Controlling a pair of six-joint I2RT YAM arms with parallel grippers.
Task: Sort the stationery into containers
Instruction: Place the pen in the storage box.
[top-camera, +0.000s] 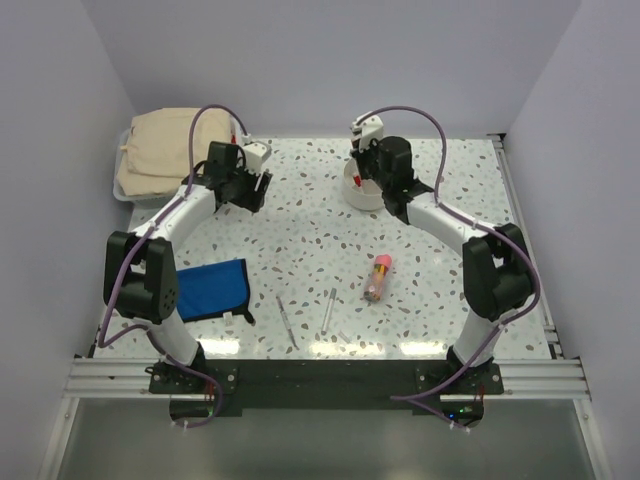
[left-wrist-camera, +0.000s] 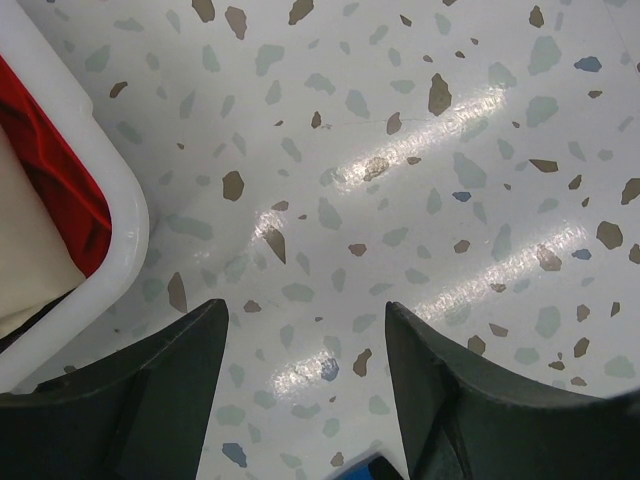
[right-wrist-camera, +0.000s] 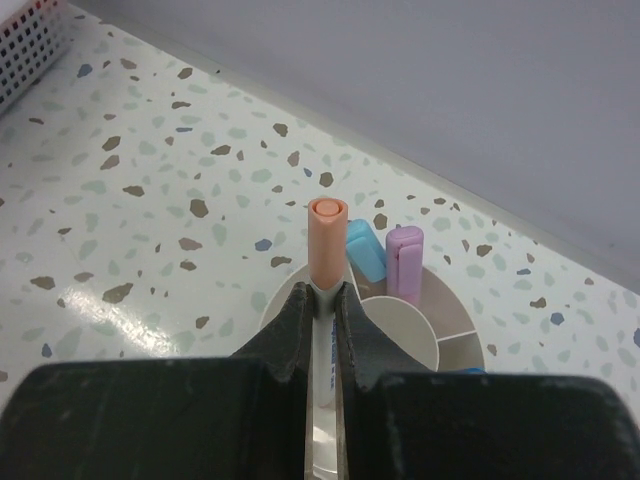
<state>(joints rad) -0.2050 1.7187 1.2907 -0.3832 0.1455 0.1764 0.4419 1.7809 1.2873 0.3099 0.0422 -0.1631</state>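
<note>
My right gripper (right-wrist-camera: 321, 292) is shut on a white marker with a peach cap (right-wrist-camera: 327, 240), held upright over the round white cup (right-wrist-camera: 455, 335). The divided cup (top-camera: 362, 193) holds a blue-capped stick (right-wrist-camera: 365, 250) and a lavender-capped marker (right-wrist-camera: 404, 262). My left gripper (left-wrist-camera: 305, 310) is open over bare table beside the corner of the white bin (left-wrist-camera: 120, 215). On the table lie a pink-red tube (top-camera: 378, 278) and two slim pens (top-camera: 287, 320) (top-camera: 328, 308). In the top view the left gripper (top-camera: 255, 190) hovers right of the bin (top-camera: 117, 188); the right gripper (top-camera: 362, 170) is above the cup.
A folded beige cloth (top-camera: 175, 145) covers the bin at the back left; something red (left-wrist-camera: 50, 170) shows inside it. A flat blue pouch (top-camera: 210, 288) lies front left by the left arm's base. Grey walls close in the table on three sides.
</note>
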